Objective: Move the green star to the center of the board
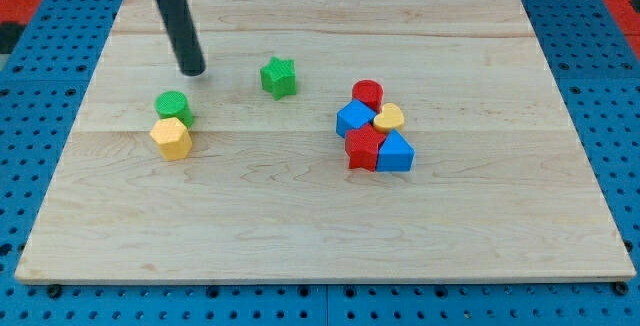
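Note:
The green star (279, 77) lies on the wooden board (320, 216), up and left of the board's middle. My tip (192, 70) rests on the board to the star's left, apart from it by a clear gap. The dark rod rises from the tip toward the view's top left. A green cylinder (173, 106) sits just below my tip, with a yellow hexagonal block (172, 138) touching its lower side.
A tight cluster sits right of the middle: a red cylinder (367, 94), a blue block (354, 119), a yellow block (389, 118), a red star-like block (362, 150) and a blue block (395, 152). Blue pegboard surrounds the board.

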You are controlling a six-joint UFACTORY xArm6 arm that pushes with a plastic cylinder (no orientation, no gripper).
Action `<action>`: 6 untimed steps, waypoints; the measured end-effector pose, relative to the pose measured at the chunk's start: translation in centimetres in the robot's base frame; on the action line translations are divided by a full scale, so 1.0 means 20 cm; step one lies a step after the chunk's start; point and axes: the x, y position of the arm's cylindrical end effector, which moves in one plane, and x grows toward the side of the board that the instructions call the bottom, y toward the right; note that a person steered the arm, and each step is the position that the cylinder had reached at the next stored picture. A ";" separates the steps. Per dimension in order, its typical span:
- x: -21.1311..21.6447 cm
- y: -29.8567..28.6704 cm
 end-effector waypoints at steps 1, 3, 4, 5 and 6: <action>0.09 0.25; 0.22 0.67; 0.13 0.34; -0.07 0.05; -0.24 0.24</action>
